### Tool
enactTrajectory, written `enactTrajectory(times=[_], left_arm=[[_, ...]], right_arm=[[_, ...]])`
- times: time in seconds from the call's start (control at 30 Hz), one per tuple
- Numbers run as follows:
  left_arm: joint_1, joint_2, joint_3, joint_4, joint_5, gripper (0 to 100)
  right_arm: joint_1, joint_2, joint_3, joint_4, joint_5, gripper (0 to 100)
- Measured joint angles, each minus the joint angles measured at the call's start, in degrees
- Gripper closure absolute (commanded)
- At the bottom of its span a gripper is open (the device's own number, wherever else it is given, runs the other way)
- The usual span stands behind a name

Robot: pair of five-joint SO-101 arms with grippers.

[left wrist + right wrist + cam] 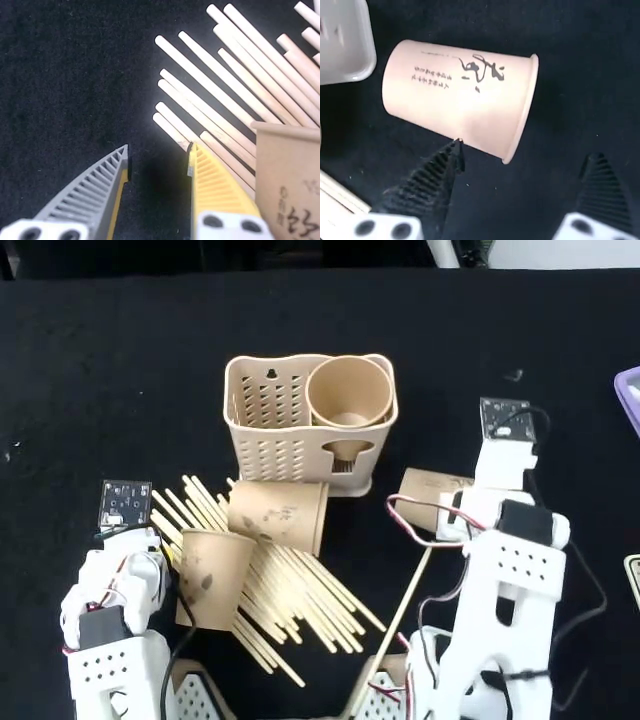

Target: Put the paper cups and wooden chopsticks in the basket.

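R gripper (526,151) hangs wide open over the paper cup (460,95) lying on its side just beside the basket (265,440), cup's long axis approx jaw-to-jaw, rim end between them; L gripper (159,149), also open, sits at the chopsticks (210,90) tips.

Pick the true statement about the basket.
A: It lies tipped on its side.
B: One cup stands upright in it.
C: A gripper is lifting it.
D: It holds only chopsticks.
B: the high view shows a cup standing mouth up in one compartment of the basket, which stands upright on the table.
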Motion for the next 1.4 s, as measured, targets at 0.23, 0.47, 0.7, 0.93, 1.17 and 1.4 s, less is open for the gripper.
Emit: enactTrajectory(times=[0.23, 0.47, 0.7, 0.93, 1.17, 1.4], left_arm=[[0.00, 0.00, 0.00, 0.00, 0.00, 80], [0.00, 0.00, 0.00, 0.00, 0.00, 80], [0.00, 0.00, 0.00, 0.00, 0.00, 80], [0.00, 0.00, 0.00, 0.00, 0.00, 80], [0.00, 0.00, 0.00, 0.00, 0.00, 80], [0.00, 0.00, 0.00, 0.00, 0.00, 80]], right_arm=[[0.00, 11.25, -0.62, -8.00, 0.00, 72.0], [0.00, 18.90, -3.78, -9.58, 2.64, 92.3], [0.18, 19.25, -4.22, -9.49, 2.99, 98.7], [0.09, 16.97, -6.68, -1.05, 2.99, 98.8], [-0.09, 3.08, -5.71, 12.13, 3.16, 98.8], [-0.09, -13.19, -5.71, 16.18, 5.89, 98.8]])
